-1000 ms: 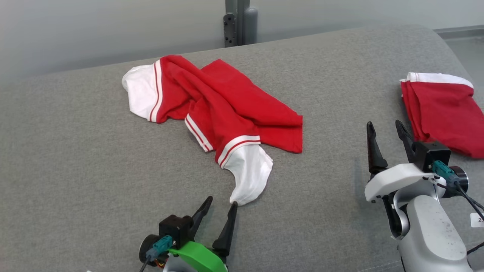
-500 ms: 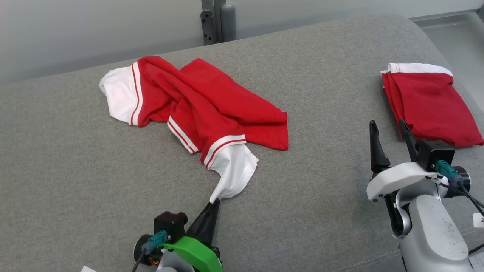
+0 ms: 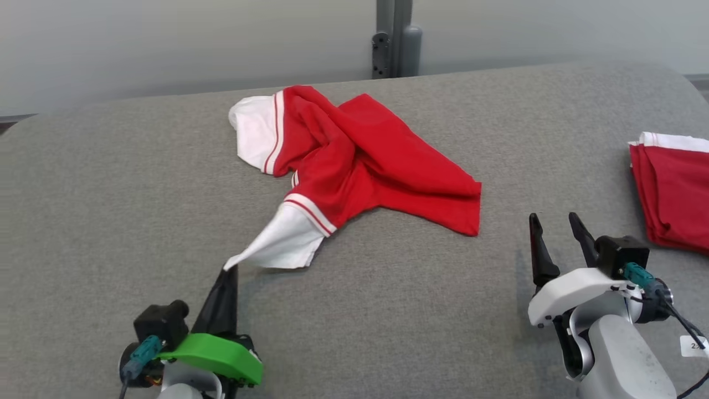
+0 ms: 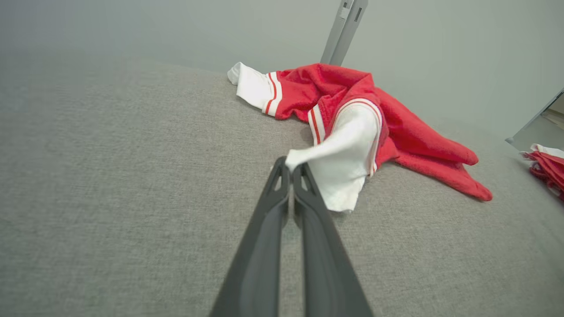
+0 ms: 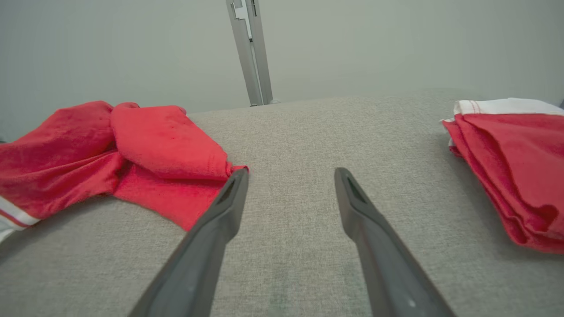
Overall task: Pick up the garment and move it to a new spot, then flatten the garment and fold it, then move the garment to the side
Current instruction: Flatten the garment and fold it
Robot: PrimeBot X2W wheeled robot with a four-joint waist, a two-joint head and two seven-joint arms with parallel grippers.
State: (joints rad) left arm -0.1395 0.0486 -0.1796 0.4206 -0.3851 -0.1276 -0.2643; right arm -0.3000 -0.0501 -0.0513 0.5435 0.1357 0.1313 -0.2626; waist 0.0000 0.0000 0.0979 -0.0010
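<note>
Pinching only a sleeve tip of the crumpled red-and-white fabric garment [image 3: 376, 166], the left gripper [image 3: 230, 270] is risking slippage; the right gripper [image 3: 553, 217] is gaping empty.

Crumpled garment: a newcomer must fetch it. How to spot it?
On the grey cushion, look mid-surface, before the metal post. The garment sprawls crumpled, its white end pinched by the left end effector; the other red garment, far right, is folded.

Left gripper [image 3: 229, 271] is held near left, jaws clamped on the garment [image 3: 360, 160]; right gripper [image 3: 553, 219] near right, jaws parted.
</note>
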